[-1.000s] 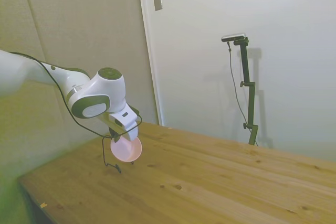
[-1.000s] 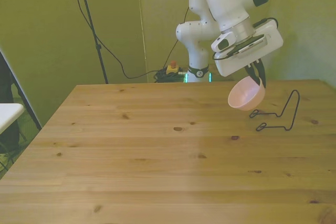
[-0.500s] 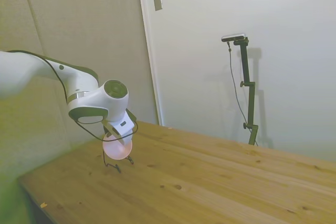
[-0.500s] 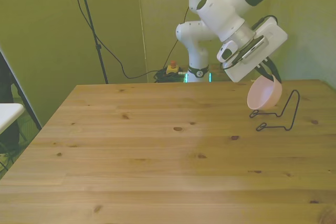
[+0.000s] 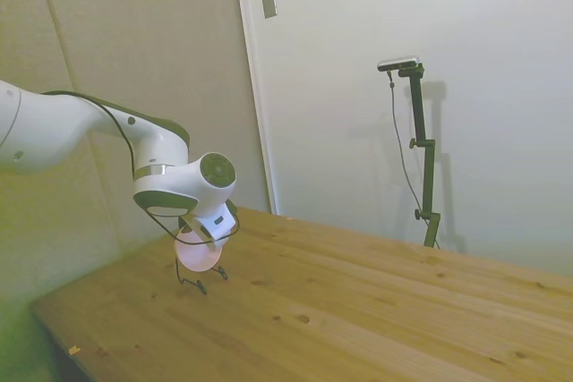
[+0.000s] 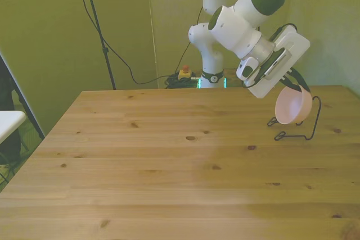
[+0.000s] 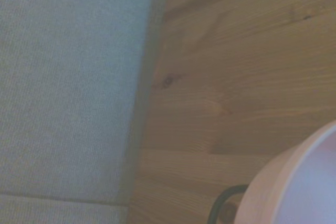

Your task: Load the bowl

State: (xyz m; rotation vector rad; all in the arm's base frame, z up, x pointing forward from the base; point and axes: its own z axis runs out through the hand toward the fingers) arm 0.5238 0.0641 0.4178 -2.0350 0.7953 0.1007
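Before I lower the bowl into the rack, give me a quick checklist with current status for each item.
1. Bowl held by the gripper: ok, it hangs tilted under the wrist, off the table.
2. Bowl lined up with the rack: ok in the front view, where it sits just in front of the wire loop; depth cannot be confirmed.
3. Bowl clear of the rack wire: cannot tell; they overlap in the side view and the front view.
4. Rack upright on the table: ok.
5. Grip firmness: ok; the fingers are closed on the rim of the bowl.
6. Table around the rack free of obstacles: ok.
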